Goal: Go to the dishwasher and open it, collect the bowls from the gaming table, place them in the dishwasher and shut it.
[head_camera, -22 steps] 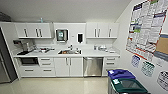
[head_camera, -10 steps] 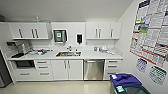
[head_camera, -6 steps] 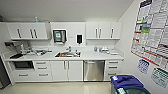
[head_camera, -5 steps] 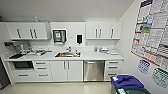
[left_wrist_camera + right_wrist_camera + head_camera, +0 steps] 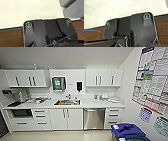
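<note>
The dishwasher (image 5: 94, 118) is a stainless-steel-fronted unit under the white counter, right of the sink cabinet doors. Its door is shut, with a bar handle along the top edge. It stands straight ahead of me, a little right of the middle of the head view, some way off across the pale floor. The bowls and the gaming table are out of view. Both wrist views look down past the robot's dark plate at the pale floor and a brown wooden strip.
A sink (image 5: 67, 102) sits in the counter left of the dishwasher. White drawers (image 5: 113, 117) flank it on the right. A blue-lidded bin (image 5: 127, 130) stands at the lower right by the poster wall (image 5: 152, 84). A built-in microwave (image 5: 22, 113) is at the left.
The whole head view has grown and shifted: the camera has come closer to the kitchen counter. The dishwasher stays shut.
</note>
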